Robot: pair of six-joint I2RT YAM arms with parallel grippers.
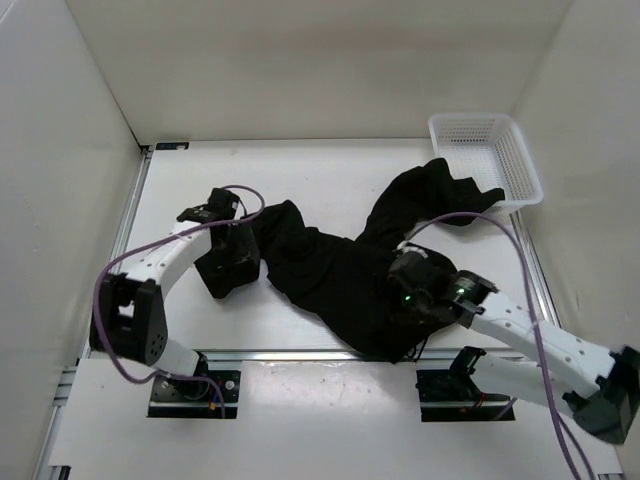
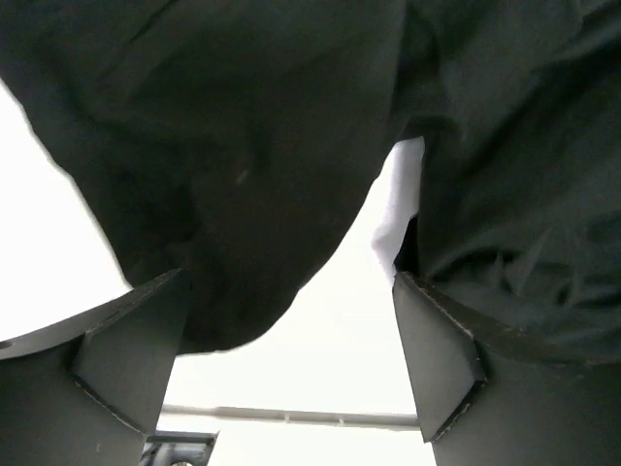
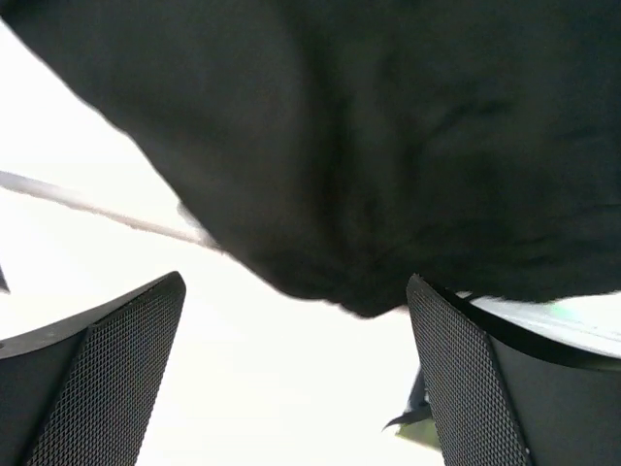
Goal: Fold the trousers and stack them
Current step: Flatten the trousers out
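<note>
Wide open and gripping nothing, my left gripper [image 2: 291,364] and right gripper [image 3: 296,340] hang low at the trousers [image 1: 330,270], which sprawl crumpled across the table [image 1: 300,170], one leg reaching up beside the basket [image 1: 485,150]. To fold well, I judge, both should bite deep on cloth edges, then pull evenly to flatten wrinkles.
</note>
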